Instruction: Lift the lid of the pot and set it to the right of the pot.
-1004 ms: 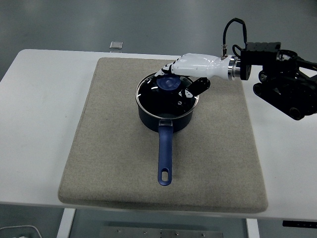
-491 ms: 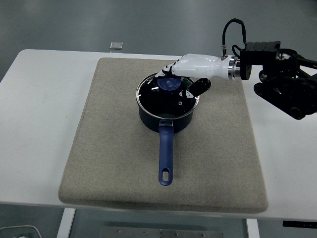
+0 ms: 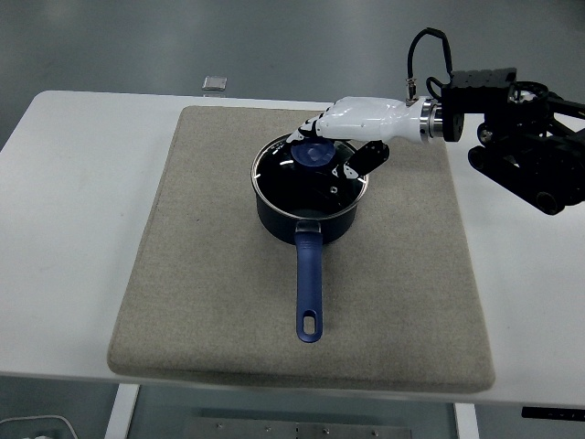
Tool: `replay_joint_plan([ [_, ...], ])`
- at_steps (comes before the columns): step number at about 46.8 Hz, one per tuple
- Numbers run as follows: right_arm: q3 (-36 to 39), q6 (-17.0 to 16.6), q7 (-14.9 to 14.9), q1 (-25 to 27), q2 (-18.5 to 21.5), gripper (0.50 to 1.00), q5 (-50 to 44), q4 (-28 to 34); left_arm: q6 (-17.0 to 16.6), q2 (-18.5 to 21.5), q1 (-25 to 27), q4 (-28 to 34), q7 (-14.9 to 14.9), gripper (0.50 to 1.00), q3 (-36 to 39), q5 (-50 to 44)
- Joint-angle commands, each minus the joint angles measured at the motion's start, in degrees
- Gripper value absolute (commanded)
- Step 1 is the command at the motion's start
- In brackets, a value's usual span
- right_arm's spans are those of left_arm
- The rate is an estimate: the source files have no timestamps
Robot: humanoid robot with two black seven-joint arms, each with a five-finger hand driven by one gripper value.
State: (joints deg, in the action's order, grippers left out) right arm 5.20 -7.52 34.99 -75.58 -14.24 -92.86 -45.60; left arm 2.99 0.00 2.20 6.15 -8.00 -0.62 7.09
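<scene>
reaching in from the right, my robot hand [image 3: 336, 137] curls around the blue knob [image 3: 311, 155] of the lid [image 3: 309, 171], which sits on the pot [image 3: 306, 206] on the bench [image 3: 73, 229] mat [image 3: 210, 302].

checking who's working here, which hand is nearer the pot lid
Right. The right hand is over the pot lid, fingers curled around its blue knob. The left hand is out of view.

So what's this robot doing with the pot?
Its right hand reaches in from the right and closes around the blue knob of the lid. The lid looks to sit on the pot, which stands on a beige mat with its handle toward the near edge. The left arm isn't in view.
</scene>
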Motion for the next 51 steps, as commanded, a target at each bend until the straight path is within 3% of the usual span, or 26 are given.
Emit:
replay_joint_plan([
  [1, 0.2, 0.2, 0.0, -0.4, 0.0, 0.5, 0.3, 0.0, 0.0, 0.0, 0.0, 0.0, 0.0, 1.0, 0.0, -0.1],
  [51, 0.9, 0.8, 0.0, -3.2, 0.2, 0.5, 0.7, 2.7, 0.0, 0.0, 0.0, 0.0, 0.0, 1.0, 0.0, 0.0],
])
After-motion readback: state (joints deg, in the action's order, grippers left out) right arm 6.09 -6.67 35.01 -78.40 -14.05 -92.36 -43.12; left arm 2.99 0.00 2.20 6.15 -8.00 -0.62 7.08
